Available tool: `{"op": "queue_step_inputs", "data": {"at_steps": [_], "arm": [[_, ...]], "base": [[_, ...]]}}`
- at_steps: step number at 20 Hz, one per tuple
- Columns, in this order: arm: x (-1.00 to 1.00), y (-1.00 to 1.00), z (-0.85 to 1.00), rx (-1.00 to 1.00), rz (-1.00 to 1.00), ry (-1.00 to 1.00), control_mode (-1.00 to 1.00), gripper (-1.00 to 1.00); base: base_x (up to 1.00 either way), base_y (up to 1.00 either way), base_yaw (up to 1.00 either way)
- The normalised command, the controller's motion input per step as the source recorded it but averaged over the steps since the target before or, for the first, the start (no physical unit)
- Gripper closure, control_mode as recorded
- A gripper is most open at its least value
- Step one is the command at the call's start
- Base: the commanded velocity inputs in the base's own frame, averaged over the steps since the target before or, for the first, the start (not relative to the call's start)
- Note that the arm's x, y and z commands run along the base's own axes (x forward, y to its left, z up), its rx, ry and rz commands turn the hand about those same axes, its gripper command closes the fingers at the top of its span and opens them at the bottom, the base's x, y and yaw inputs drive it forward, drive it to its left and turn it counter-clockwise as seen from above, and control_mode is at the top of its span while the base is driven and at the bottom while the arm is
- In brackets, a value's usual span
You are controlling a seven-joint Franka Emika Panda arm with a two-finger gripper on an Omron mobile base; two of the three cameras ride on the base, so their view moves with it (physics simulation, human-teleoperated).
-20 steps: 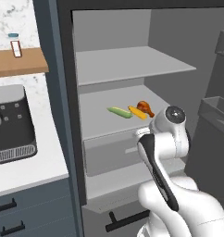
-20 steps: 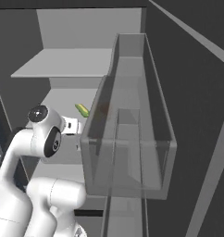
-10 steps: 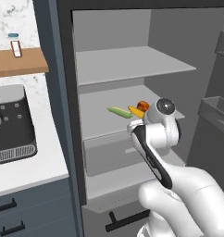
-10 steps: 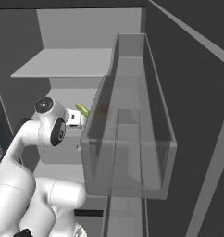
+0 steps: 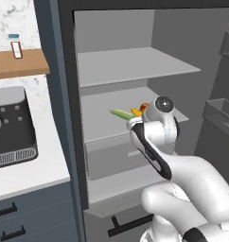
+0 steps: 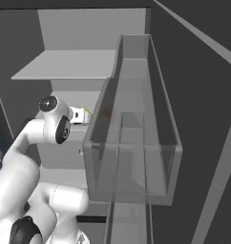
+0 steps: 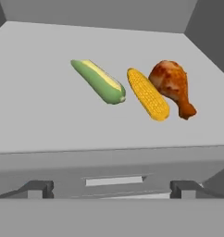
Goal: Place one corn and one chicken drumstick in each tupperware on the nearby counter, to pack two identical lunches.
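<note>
Three foods lie side by side on the fridge's middle shelf (image 7: 40,115). The corn in green husk (image 7: 99,82) is on the left, the yellow corn (image 7: 148,94) in the middle, and a chicken drumstick (image 7: 171,83) touches the yellow cob on the right. In the left base view the green corn (image 5: 120,114), yellow corn (image 5: 136,112) and drumstick (image 5: 144,106) sit just beyond my hand. My gripper (image 7: 111,187) is open and holds nothing, in front of the shelf's front edge, short of the food. The tupperware is out of view.
The fridge is open, with an upper shelf (image 5: 135,64) above and a drawer (image 5: 111,158) below the food. A clear door bin (image 6: 131,143) hangs close on the right. A black coffee machine (image 5: 12,127) stands on the white counter (image 5: 36,172) to the left, under a wooden shelf (image 5: 19,64).
My arm has swung up and forward toward the middle shelf, bringing the hand closer to the corn and drumstick. The gripper has stayed open and the food has not moved.
</note>
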Motion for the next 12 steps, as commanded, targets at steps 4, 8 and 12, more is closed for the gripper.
{"op": "queue_step_inputs", "data": {"at_steps": [4,8,12], "arm": [[0.28,0.05,0.00,0.00,0.00,-0.05,-1.00,-1.00],[0.32,0.09,0.00,0.00,0.00,0.00,-1.00,-1.00],[0.31,0.10,0.00,0.00,0.01,0.01,-1.00,-1.00]], "base": [[0.00,0.00,0.00],[0.00,0.00,0.00],[0.00,0.00,0.00]]}}
